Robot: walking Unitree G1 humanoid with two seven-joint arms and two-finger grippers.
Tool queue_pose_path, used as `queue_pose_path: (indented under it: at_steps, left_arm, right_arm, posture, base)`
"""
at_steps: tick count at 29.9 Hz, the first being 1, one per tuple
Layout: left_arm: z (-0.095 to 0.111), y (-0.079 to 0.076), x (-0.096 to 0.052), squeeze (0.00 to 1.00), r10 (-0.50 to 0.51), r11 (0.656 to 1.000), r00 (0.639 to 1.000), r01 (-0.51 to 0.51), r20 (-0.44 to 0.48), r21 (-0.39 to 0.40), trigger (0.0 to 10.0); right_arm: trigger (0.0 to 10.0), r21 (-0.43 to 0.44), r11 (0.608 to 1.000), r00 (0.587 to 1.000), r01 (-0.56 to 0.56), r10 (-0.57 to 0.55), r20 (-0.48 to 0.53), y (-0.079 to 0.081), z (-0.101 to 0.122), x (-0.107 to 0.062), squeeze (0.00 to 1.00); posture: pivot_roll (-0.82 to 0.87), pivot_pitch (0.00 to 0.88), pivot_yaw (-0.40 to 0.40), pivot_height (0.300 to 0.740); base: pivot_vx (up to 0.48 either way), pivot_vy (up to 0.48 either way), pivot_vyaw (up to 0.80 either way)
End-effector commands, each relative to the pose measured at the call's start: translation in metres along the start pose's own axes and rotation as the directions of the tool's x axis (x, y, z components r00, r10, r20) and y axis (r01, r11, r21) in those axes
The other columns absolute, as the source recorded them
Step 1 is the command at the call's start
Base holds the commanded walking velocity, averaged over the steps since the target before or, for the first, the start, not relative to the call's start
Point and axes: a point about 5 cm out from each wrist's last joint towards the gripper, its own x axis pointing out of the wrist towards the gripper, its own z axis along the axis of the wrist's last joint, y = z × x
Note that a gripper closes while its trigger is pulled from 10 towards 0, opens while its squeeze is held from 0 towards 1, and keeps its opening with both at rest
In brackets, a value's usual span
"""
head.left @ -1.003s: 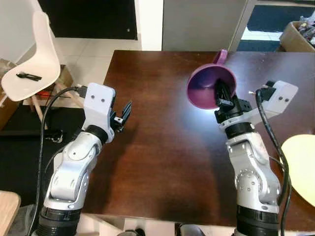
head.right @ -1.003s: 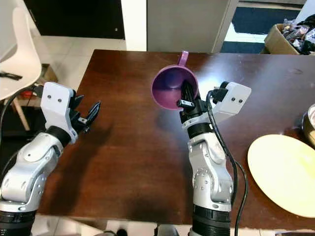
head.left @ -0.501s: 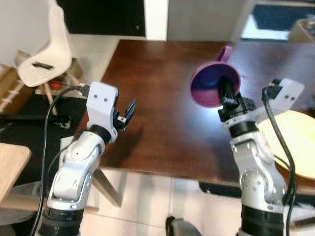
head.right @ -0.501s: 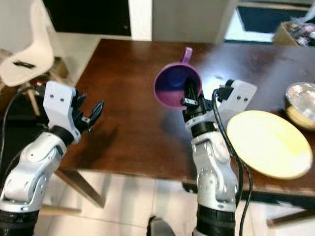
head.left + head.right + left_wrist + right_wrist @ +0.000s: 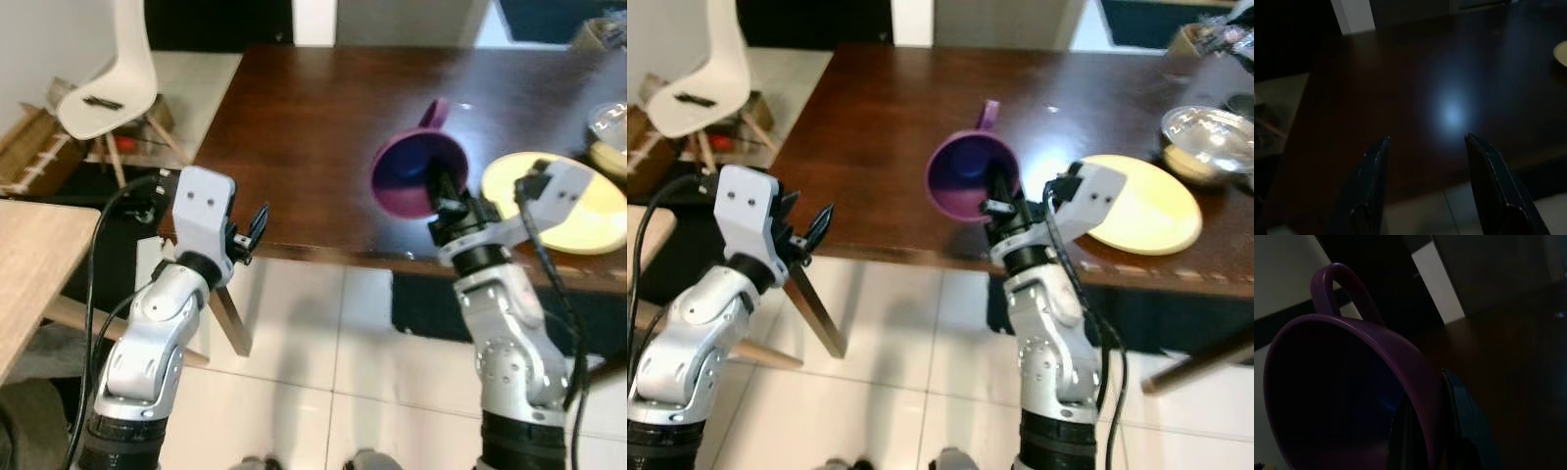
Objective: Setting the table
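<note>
Purple cup [image 5: 972, 176], one, with a loop handle: clamped by the rim in the right gripper [image 5: 996, 201], one black finger inside the bowl and one outside, as the right wrist view shows. The cup is tipped so its mouth faces the camera, its handle pointing away. It is held in the air over the near edge of the table, clear of the surface.

Dark brown wooden table [image 5: 892, 108], one: bears a pale yellow plate [image 5: 1146, 211] near its front edge, off to the right of the cup, and a shiny metal bowl [image 5: 1205, 137] just beyond the plate.

Left gripper [image 5: 811, 230], one: raised at the table's near left corner, fingers parted with a narrow gap and nothing between them. In the left wrist view its two fingers [image 5: 1371, 186] frame the dim tabletop.

White moulded chair [image 5: 113, 83], one: stands on the floor to the left of the table, with a small dark item on its seat that cannot be made out.

Light wood surface [image 5: 34, 264], one: at the left edge of view.

White tiled floor [image 5: 911, 372]: below the table's front edge.
</note>
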Motion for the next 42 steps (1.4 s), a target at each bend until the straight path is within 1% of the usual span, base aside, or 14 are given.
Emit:
queue_pose_path:
  at_steps: [1,16,42]
  left_arm:
    - [-0.0048,0.0040,-0.0040,0.00,0.017,1.000,1.000,-0.017,-0.023,0.005,10.0]
    - [-0.0054,0.0072,-0.0038,0.00,0.026,1.000,0.999,-0.026,-0.027,0.010,10.0]
    - [-0.0042,0.0065,-0.0021,0.00,0.019,1.000,1.000,-0.019,-0.022,0.012,10.0]
  right_arm:
    - [10.0,0.027,0.999,0.999,-0.036,0.036,-0.007,0.0081,-0.0029,0.0003,0.00]
    - [10.0,0.036,0.998,0.998,-0.059,0.060,-0.014,0.0121,-0.0050,0.0020,0.00]
    - [10.0,0.036,0.998,0.999,-0.049,0.049,-0.008,0.0086,-0.0039,0.0014,0.00]
  posture:
    - [-0.10,0.044,0.092,0.740]
    - [-0.09,0.042,0.096,0.740]
    - [-0.09,0.041,0.101,0.740]
  base:
    - [-0.420,0.000,0.00]
    - [-0.421,0.000,0.00]
    - [-0.415,0.000,0.00]
